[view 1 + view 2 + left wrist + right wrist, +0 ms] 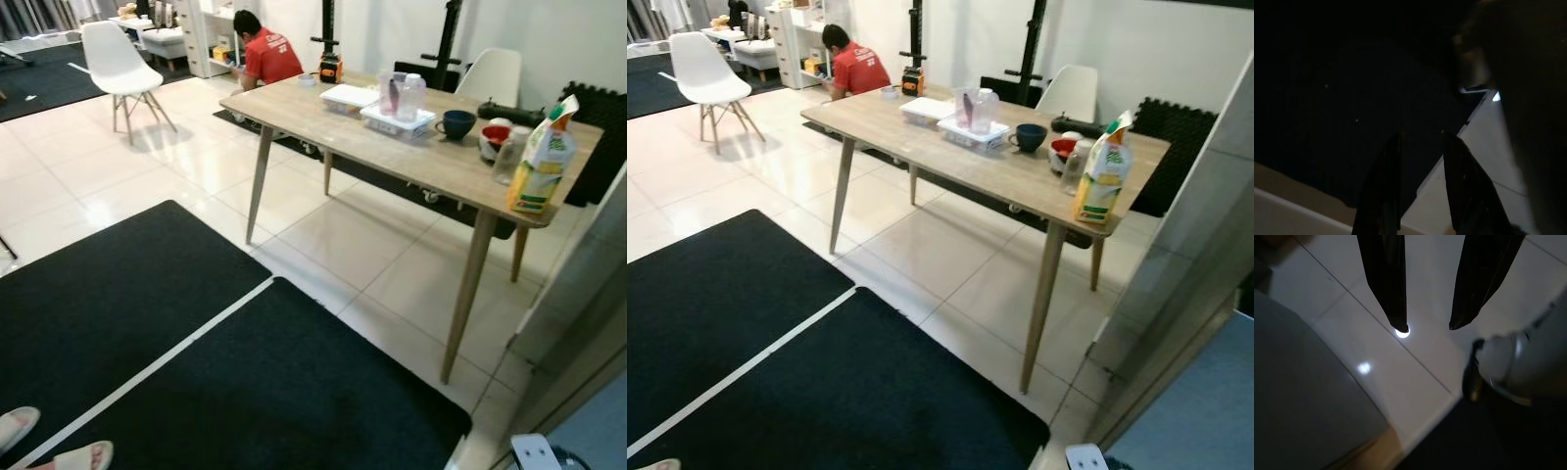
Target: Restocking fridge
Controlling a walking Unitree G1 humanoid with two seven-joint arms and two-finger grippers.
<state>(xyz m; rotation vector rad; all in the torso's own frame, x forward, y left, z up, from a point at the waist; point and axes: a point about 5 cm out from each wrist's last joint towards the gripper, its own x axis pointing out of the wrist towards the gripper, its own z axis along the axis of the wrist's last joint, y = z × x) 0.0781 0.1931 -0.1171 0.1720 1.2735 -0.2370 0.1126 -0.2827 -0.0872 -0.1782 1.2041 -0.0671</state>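
Note:
A wooden table (323, 125) stands ahead on the tiled floor. On its near right corner is a yellow-green juice carton (541, 157), with a clear jar (509, 154), a red bowl (494, 135) and a dark blue cup (457, 123) behind it. Further back lie a clear tray holding bottles (399, 110) and a white box (349, 96). The grey fridge side (1205, 255) rises at the right. My left gripper (1421, 137) hangs open over a dark mat. My right gripper (1428, 327) hangs open over pale tiles.
Two black mats (147, 333) split by a white strip cover the near floor. A person in a red shirt (266, 54) crouches beyond the table. White chairs (118, 67) stand at the far left and behind the table. Someone's sandalled feet (39, 446) show at bottom left.

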